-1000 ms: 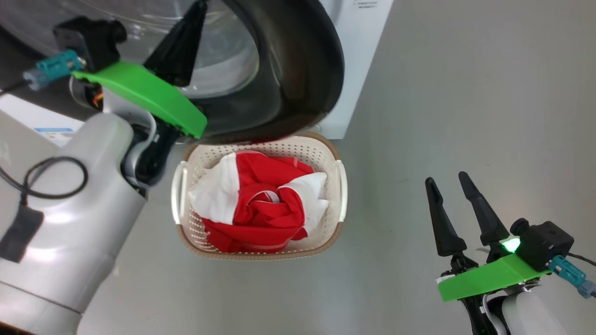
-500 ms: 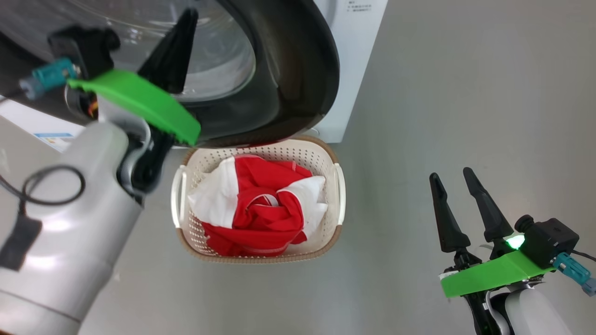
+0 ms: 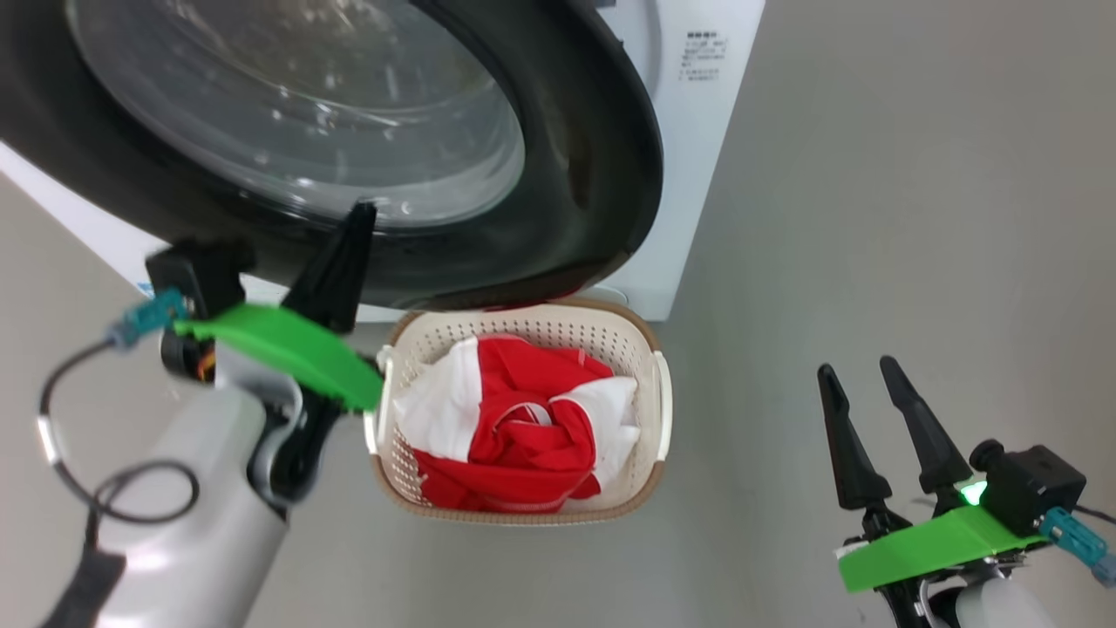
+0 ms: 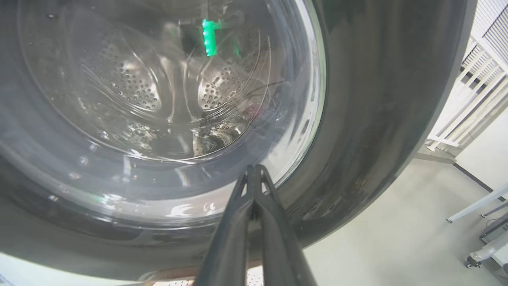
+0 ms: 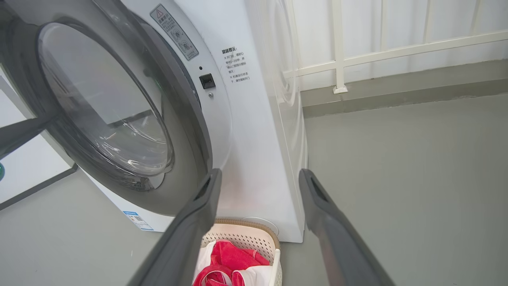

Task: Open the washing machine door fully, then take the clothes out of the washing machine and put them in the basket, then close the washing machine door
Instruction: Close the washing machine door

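Observation:
The washing machine door (image 3: 602,157) stands ajar from the white washing machine (image 3: 697,131), black rim around a clear glass bowl (image 4: 158,79) with the steel drum behind. My left gripper (image 3: 362,214) is shut and empty, its tip (image 4: 254,169) at the glass's lower edge; contact cannot be told. Below the door, the cream basket (image 3: 641,336) holds the red and white clothes (image 3: 523,427). My right gripper (image 3: 856,366) hangs open over bare floor right of the basket. Its wrist view has the door (image 5: 186,159) on the left, and the machine's front, part of the basket (image 5: 238,238) and the clothes (image 5: 230,262) between its open fingers (image 5: 260,174).
The door's lower rim overhangs the basket's far edge. A white railing (image 5: 337,47) runs behind the machine, and metal frame legs (image 4: 476,206) stand to the side. Grey floor (image 3: 915,218) spreads to the right of the machine and basket.
The head camera has shifted, showing more of the door's face. Against the door, my left gripper's tip has dropped from the glass to its lower edge. The right arm is unmoved.

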